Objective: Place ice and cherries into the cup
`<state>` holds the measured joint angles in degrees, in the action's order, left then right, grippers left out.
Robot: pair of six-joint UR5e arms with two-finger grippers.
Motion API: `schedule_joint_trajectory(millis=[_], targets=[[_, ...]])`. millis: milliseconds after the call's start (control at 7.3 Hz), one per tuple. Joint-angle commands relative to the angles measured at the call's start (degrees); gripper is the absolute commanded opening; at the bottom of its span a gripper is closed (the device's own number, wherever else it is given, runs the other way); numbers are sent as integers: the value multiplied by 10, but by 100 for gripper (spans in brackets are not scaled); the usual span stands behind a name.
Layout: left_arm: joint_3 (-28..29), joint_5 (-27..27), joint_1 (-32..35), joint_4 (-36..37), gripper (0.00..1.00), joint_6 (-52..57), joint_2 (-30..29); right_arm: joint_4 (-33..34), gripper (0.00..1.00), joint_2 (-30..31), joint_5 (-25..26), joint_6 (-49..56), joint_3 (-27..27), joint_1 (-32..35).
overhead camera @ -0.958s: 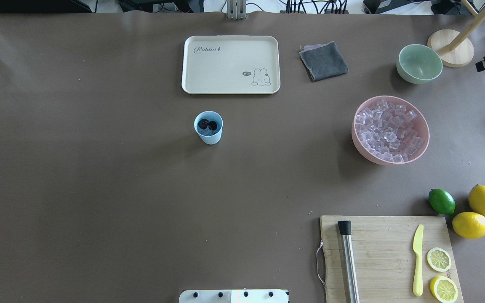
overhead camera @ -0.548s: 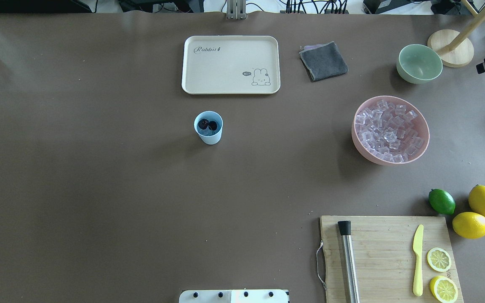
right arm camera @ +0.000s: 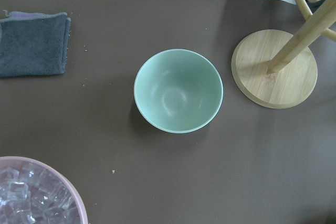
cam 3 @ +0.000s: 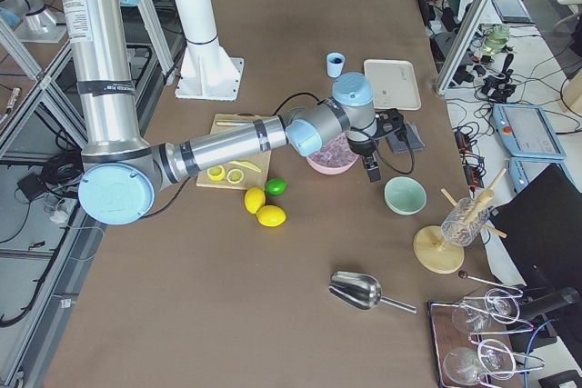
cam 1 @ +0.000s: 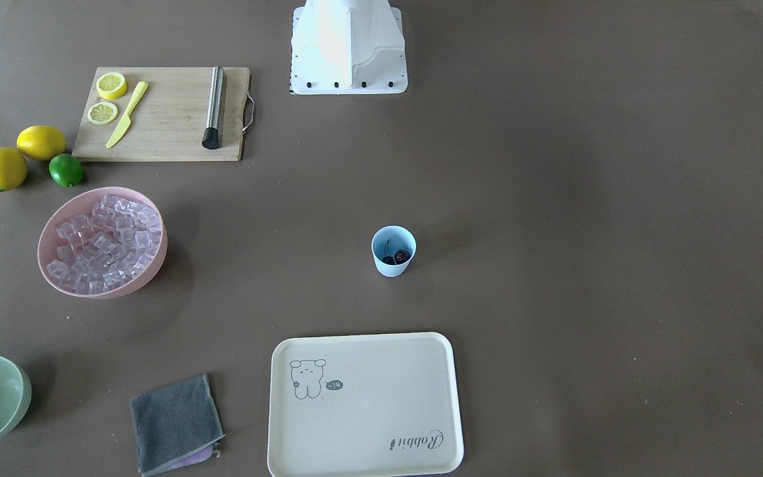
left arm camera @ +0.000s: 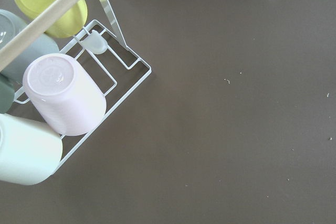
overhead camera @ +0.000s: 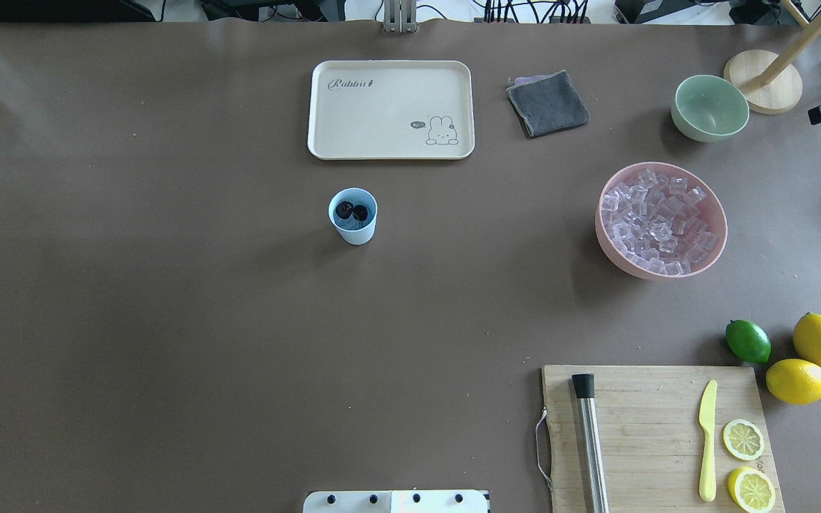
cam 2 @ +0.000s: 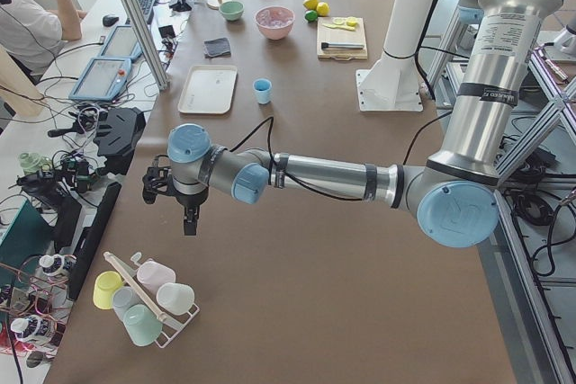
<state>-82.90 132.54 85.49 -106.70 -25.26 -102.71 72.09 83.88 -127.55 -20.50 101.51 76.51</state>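
as both arms show only in side views, can't tell if left fingers [cam 2: 189, 218] or right fingers [cam 3: 371, 170] are open; neither holding anything. cherries [overhead camera: 351, 211] sit in cup [overhead camera: 358, 236], mid tabletop [overhead camera: 168, 320]. ice [overhead camera: 660, 222] in pink bowl [overhead camera: 617, 260]: prob. hard, slick, light; pinch flat faces. cup prob. tippy, approach from above. tray [overhead camera: 382, 114] near, apart.

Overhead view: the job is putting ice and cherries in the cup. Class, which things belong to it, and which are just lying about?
Belong: cup, cherries (already in the cup), ice, pink bowl holding it.
Lying about: tray, grey cloth, green bowl, cutting board, knife, lemons, lime.
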Motion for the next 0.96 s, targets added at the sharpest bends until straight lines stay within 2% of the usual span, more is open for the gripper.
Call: schedule_joint_trajectory(millis=[0,685,822], targets=[[-1,1,0,-1,98,1,4,0,100,5,-1,-1,-4,6],[-9,2,1,-7,98,4,8,1,100,4,-2,-2,-6,8],[-10,2,4,-8,98,4,23,1,100,4,-2,-2,-6,8]])
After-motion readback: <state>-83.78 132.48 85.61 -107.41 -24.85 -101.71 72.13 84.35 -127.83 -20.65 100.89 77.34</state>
